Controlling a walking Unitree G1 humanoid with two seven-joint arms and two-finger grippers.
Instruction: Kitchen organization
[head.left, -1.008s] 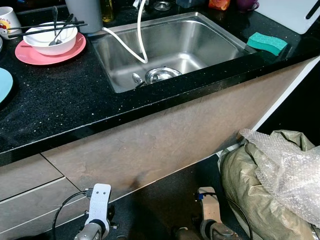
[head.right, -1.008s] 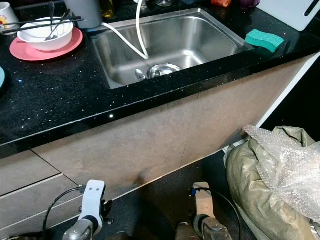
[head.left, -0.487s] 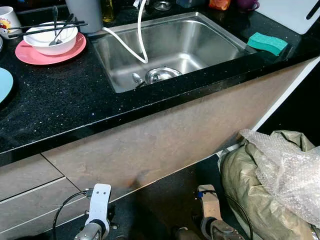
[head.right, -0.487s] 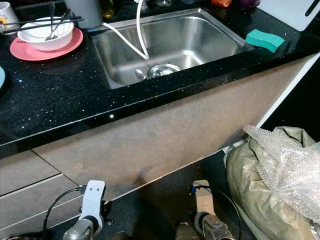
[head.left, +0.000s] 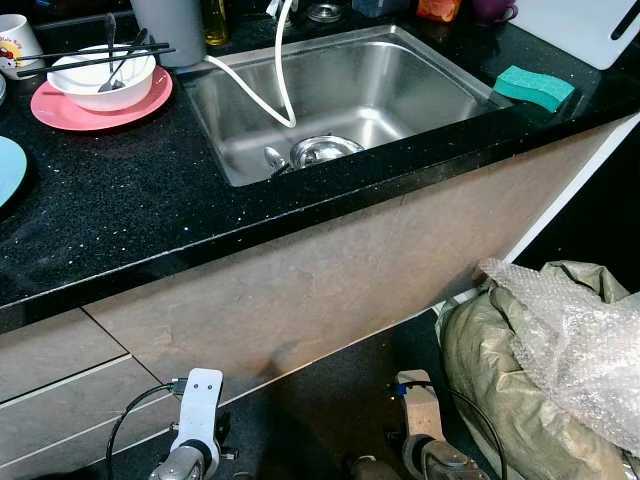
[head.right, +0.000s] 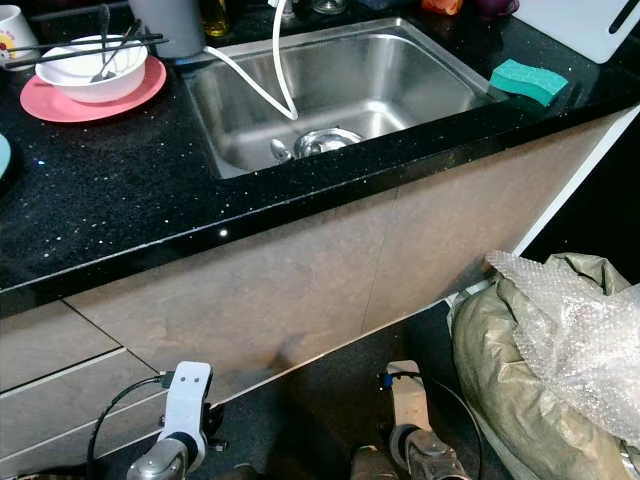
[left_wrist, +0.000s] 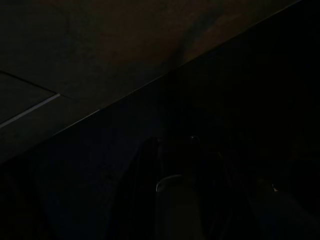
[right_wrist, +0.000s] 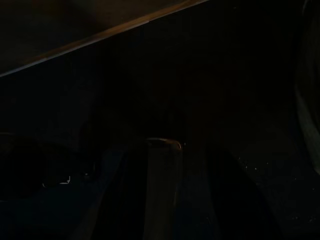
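Note:
A steel sink (head.left: 420, 75) is set in the black counter (head.left: 130, 200). In the sink are a white hose (head.left: 281, 85), a round metal piece (head.left: 322, 150) and a spoon (head.left: 273, 157). At the far left a white bowl (head.left: 102, 78) stands on a pink plate (head.left: 55, 110), with a spoon and chopsticks (head.left: 90, 57) across it. A green sponge (head.left: 533, 86) lies at the sink's right. My left arm (head.left: 197, 415) and right arm (head.left: 422, 420) hang idle low before the cabinet. In the wrist views the left gripper (left_wrist: 172, 150) and right gripper (right_wrist: 162, 150) are dim shapes over a dark floor.
A blue plate (head.left: 8, 168) and a mug (head.left: 15, 40) are at the left edge. A grey container (head.left: 180, 25) and a white board (head.left: 580, 25) stand at the back. An olive bag topped with bubble wrap (head.left: 560, 350) sits on the floor at the right.

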